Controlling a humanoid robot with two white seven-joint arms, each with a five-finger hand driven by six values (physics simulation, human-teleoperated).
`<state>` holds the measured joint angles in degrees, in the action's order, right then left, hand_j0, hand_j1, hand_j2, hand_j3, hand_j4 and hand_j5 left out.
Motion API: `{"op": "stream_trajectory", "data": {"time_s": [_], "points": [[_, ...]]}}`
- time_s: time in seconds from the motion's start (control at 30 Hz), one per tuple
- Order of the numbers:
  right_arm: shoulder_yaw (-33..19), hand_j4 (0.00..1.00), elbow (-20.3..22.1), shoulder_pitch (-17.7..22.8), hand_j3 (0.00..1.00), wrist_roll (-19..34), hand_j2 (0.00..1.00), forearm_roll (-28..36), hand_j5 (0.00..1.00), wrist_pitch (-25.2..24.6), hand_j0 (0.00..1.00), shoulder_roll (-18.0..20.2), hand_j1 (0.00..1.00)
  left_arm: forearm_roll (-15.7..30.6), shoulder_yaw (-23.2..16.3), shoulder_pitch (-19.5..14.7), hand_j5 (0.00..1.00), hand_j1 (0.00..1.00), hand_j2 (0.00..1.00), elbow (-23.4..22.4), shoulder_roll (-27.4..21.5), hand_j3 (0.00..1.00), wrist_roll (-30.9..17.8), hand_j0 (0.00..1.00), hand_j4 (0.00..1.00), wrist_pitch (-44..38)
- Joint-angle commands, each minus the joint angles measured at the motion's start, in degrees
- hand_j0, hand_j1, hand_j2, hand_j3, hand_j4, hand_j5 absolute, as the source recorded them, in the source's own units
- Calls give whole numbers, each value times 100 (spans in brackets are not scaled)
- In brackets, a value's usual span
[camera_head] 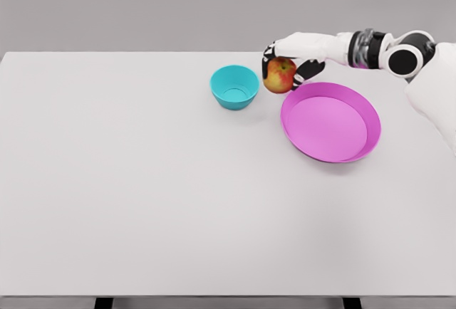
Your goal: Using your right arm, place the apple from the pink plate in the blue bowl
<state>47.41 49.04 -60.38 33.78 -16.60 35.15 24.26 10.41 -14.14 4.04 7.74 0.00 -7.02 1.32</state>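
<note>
My robot hand (288, 58) is white with black finger joints. The apple (279, 75) is red, blotched yellow-green. The bowl (234, 87) is turquoise blue, the plate (330, 122) bright pink, the tabletop (142, 195) plain pale grey-white.

Just the one view here, head-mounted, looking down and forward across a white tabletop (178, 195) from the robot's own side. Far enough back to take in nearly the whole top, near edge at the bottom, far edge against a plain grey wall. Right arm (370, 47) coming in from the upper right. No second view to compare overlap with.
</note>
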Motion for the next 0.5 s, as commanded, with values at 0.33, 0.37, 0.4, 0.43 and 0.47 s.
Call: {"op": "stream_trajectory", "data": {"time_s": [0.33,0.37,0.4,0.43,0.47], "points": [[-4,46,-606,-202,46,-12,46,-54,46,-15,46,-545,46,5,-1,0,100,100,100,0,0,100,-1,100,100,0],[-4,46,-623,-202,46,-12,46,-62,46,-15,46,-571,46,-4,-1,0,100,100,100,0,0,100,-1,100,100,0],[-4,46,-650,-211,46,-20,46,-71,46,-15,46,-607,46,5,-1,0,100,100,100,0,0,100,-1,100,100,0],[-4,46,-659,-255,46,-20,46,-71,46,-15,46,-650,46,-4,-1,0,100,100,100,0,0,100,-1,100,100,0],[-4,46,-659,-264,46,-20,46,-89,46,-15,46,-668,46,-4,-1,0,100,100,100,0,0,100,-1,100,100,0]]}}
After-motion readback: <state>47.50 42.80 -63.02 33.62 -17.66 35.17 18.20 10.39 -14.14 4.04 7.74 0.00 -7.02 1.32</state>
